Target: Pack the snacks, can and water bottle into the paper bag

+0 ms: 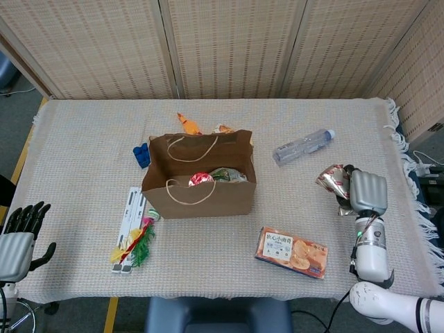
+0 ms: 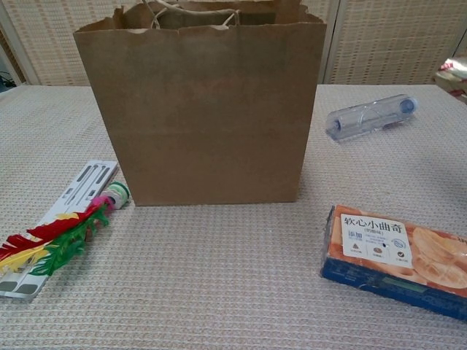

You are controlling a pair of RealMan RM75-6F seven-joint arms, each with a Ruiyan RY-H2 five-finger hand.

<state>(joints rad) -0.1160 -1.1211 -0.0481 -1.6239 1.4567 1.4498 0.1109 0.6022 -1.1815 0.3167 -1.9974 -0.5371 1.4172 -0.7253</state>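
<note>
The brown paper bag (image 1: 200, 173) (image 2: 204, 109) stands open mid-table with a red can and snack packets inside. My right hand (image 1: 365, 192) is lifted above the table's right side and holds a shiny snack packet (image 1: 331, 180), whose edge shows at the chest view's right border (image 2: 454, 73). A clear water bottle (image 1: 302, 146) (image 2: 370, 115) lies on its side behind and right of the bag. An orange biscuit box (image 1: 291, 252) (image 2: 398, 255) lies flat in front, to the right. My left hand (image 1: 19, 236) hangs off the table's left front corner, fingers apart, holding nothing.
A white strip with coloured feathers (image 1: 132, 229) (image 2: 55, 237) lies left of the bag. A blue block (image 1: 141, 154) and an orange toy (image 1: 189, 125) sit behind the bag. Woven screens close off the back and right side.
</note>
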